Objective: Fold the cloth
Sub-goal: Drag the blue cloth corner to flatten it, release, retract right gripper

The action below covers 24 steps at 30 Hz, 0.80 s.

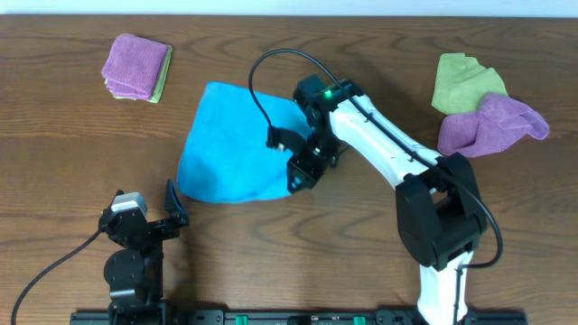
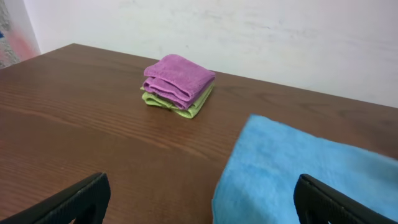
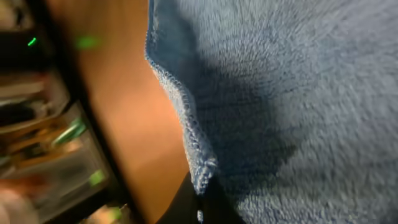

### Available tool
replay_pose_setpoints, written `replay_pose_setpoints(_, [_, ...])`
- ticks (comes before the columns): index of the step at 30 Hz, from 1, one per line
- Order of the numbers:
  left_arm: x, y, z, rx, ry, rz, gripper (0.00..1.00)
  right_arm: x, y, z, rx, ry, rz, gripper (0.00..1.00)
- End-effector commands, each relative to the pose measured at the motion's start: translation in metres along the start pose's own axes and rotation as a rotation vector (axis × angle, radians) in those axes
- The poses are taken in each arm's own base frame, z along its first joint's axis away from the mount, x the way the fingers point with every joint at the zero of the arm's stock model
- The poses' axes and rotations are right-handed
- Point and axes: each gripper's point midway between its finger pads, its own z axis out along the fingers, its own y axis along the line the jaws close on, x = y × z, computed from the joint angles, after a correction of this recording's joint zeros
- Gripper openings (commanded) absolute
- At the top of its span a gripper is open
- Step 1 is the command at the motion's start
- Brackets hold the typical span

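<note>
- Brown wooden tabletop [image 1: 271, 244] held the blue cloth [image 1: 230, 144], spread left of centre.
- Overhead, your right claw [image 1: 302, 171] was visible at the cloth's near edge. Its wrist view showed the hem [image 3: 186, 118] pinched between dark, cropped fingers [image 3: 183, 208].
- Your left claw [image 2: 202, 199] stood wide open, empty, near the cloth's corner.
</note>
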Motion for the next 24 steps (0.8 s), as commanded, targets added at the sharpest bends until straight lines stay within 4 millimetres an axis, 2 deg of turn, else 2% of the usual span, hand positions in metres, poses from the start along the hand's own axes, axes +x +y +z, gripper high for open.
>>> replay_pose_setpoints(1, [0.02,0.006,0.003,-0.024,0.047,0.009,0.95,0.003,0.02,-0.007,-0.064,-0.002,0.02,0.13])
replay_pose_setpoints(2, [0.02,0.006,0.003,-0.024,0.047,0.009,0.95,0.007,0.022,-0.007,-0.072,0.015,0.033,0.49])
replay_pose_setpoints(3, [0.02,0.006,0.003,-0.024,0.047,0.009,0.95,0.011,0.024,-0.007,-0.074,0.035,0.044,0.99])
replay_pose_setpoints(7, [0.02,0.006,0.003,-0.024,0.047,0.009,0.95,0.021,0.016,-0.006,-0.013,0.085,0.046,0.99])
replay_pose_setpoints(10, [0.02,0.006,0.003,-0.024,0.047,0.009,0.95,0.021,-0.001,-0.006,0.078,0.1,0.025,0.99])
replay_pose_setpoints(12, [0.02,0.006,0.003,-0.024,0.047,0.009,0.95,0.014,-0.016,-0.008,0.159,0.081,0.014,0.99])
replay_pose_setpoints(14, [0.02,0.006,0.003,-0.024,0.047,0.009,0.95,-0.001,-0.034,-0.01,0.248,0.031,-0.002,0.99])
replay_pose_setpoints(16, [0.02,0.006,0.003,-0.024,0.047,0.009,0.95,-0.023,-0.051,-0.015,0.33,-0.046,-0.051,0.36])
replay_pose_setpoints(18, [0.02,0.006,0.003,-0.024,0.047,0.009,0.95,-0.034,-0.062,-0.021,0.389,-0.086,-0.059,0.08])
replay_pose_setpoints(19, [0.02,0.006,0.003,-0.024,0.047,0.009,0.95,-0.038,-0.072,-0.026,0.444,-0.108,-0.02,0.02])
replay_pose_setpoints(21, [0.02,0.006,0.003,-0.024,0.047,0.009,0.96,-0.033,-0.09,-0.036,0.537,-0.108,0.078,0.13])
replay_pose_setpoints(22, [0.02,0.006,0.003,-0.024,0.047,0.009,0.95,-0.028,-0.096,-0.039,0.564,-0.104,0.128,0.25])
replay_pose_setpoints(24, [0.02,0.006,0.003,-0.024,0.047,0.009,0.95,-0.019,-0.103,-0.044,0.582,-0.099,0.205,0.31])
